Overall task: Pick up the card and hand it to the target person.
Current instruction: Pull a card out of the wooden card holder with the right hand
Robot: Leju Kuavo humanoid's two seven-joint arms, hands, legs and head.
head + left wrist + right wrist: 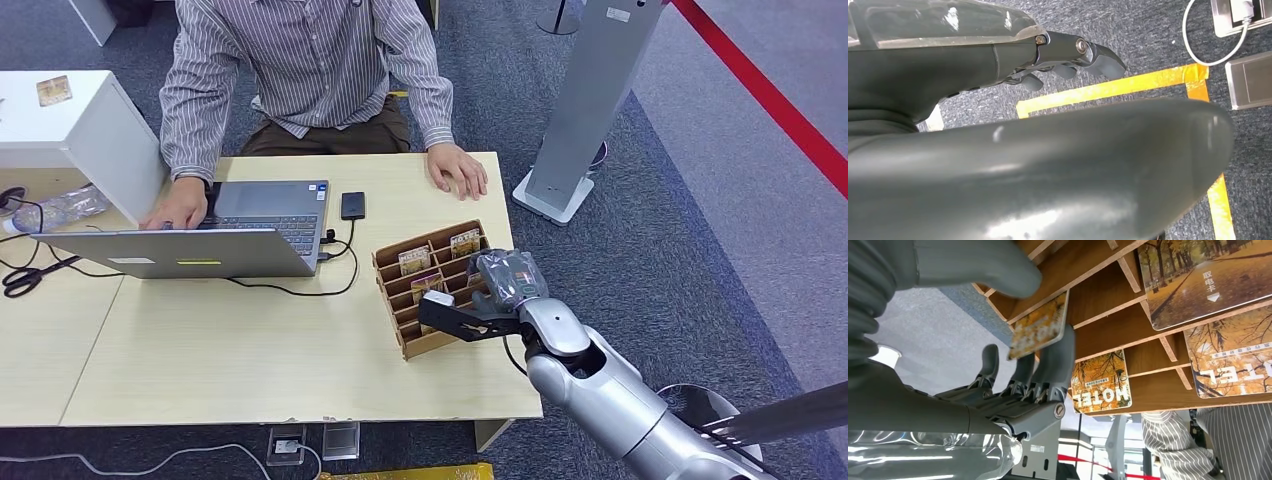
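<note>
Pale wooden desk (250, 360) on grey carpet (700, 230) — right hand (478, 315) around card (1040, 327) at rack (440, 290).

Brown slotted wooden card rack (440, 300); yellow autumn-tree hotel card (1040, 327); grey-white striped shirt on person (310, 60); silver laptop (200, 245); pale wood table (250, 350).

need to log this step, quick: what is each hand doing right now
Left hand: holds nothing, fingers open, above the floor.
Right hand: around a card at the wooden rack, not yet pinching it.

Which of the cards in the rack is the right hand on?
The card between the right hand's thumb and fingers; the others sit untouched in the rack.
</note>
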